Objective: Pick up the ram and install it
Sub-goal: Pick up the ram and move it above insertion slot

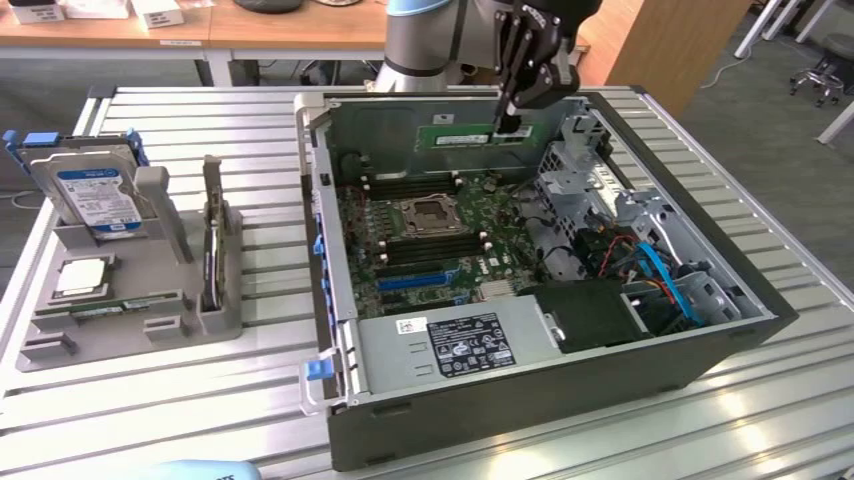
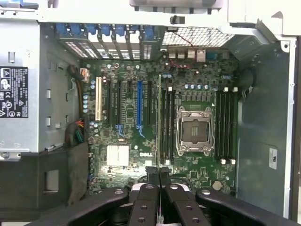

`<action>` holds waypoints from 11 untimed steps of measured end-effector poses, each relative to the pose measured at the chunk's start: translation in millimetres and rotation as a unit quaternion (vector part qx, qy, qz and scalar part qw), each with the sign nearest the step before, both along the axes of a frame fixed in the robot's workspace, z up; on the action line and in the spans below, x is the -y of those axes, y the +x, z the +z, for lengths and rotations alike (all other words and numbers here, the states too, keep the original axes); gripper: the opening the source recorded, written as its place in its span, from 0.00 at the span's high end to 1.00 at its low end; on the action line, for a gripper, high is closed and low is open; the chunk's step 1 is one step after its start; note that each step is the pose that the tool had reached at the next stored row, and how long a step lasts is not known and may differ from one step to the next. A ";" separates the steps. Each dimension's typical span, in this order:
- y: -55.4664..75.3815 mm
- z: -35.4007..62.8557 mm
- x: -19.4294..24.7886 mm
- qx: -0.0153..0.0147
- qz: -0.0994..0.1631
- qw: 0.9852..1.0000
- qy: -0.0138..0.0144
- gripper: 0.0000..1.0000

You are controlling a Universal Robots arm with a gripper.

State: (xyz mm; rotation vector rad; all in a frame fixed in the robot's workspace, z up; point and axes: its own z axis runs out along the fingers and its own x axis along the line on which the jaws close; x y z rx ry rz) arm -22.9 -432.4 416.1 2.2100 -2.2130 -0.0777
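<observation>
Ram [image 1: 461, 136] in the air, folks, pinched near one end by the gripper [image 1: 509, 122], jaws closed tight on the thin green stick. It hangs level over the open case [image 1: 340, 330], pale label facing the exterior camera, up by the far wall. Below it sits the motherboard [image 1: 461, 265] with its bare socket [image 1: 434, 215].

Over to the wrist view: the fingers [image 2: 146, 197] meet around the ram [image 2: 159, 117], seen edge-on as a slim line running out from the gripper [image 2: 159, 178]. That line lies alongside the slots [image 2: 166, 125], just beside the socket [image 2: 194, 131].

Off to the exterior view's left, well apart from the case, the tray [image 1: 200, 320] holds the hard drive [image 1: 94, 195] upright and the processor [image 1: 83, 275] lying flat.
</observation>
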 end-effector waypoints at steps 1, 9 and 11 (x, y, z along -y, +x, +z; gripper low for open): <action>0.0 -0.1 -1.5 0.000 0.000 1.000 0.000 0.88; 0.0 -2.9 -2.7 0.000 0.000 1.000 0.000 0.88; 0.0 -6.1 -2.7 0.000 0.000 1.000 0.000 0.88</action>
